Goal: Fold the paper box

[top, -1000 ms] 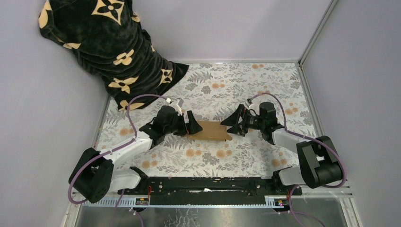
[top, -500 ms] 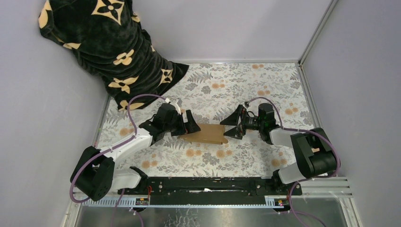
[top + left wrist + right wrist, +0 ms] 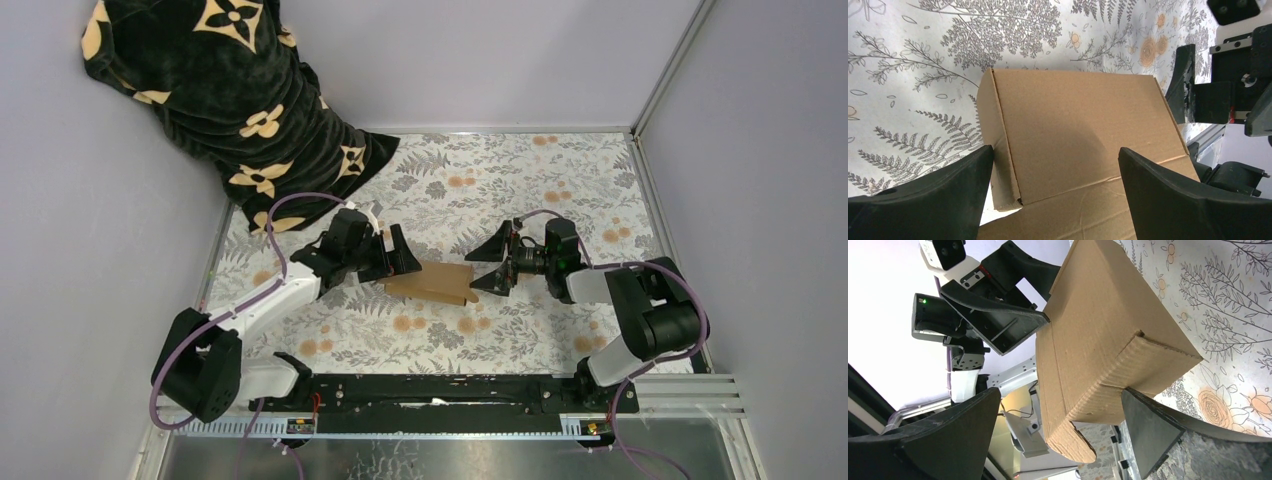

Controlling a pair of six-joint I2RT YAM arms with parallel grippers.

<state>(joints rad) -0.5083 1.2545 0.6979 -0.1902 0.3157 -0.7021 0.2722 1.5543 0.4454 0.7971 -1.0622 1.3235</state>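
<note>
Left hand [image 3: 401, 258]: jaws are spread wide and nothing is held. It is set at the left short end of the box [image 3: 432, 283]. In the right wrist view one fingertip is seen at the top edge there, but contact can't be confirmed.

The box is lying mid-desk [image 3: 560, 170], between the two hands. It is partly formed: the end walls are up and a loose tab is seen jutting toward the near edge. The long axis is run left-right, slightly skewed, so each short end is faced by one hand.

Right hand [image 3: 490, 266]: jaws are spread wide and nothing is held. It is parked just beside the right short end, which is framed between its fingers.

Neither hand is clearly nearer. The next move is judged to hinge on pressing in along that axis from both ends.

Markings: only a flower pattern is seen on the black blanket [image 3: 230, 90], with no text. The box is plain brown and unmarked. No readable writing is found on the hands.
</note>
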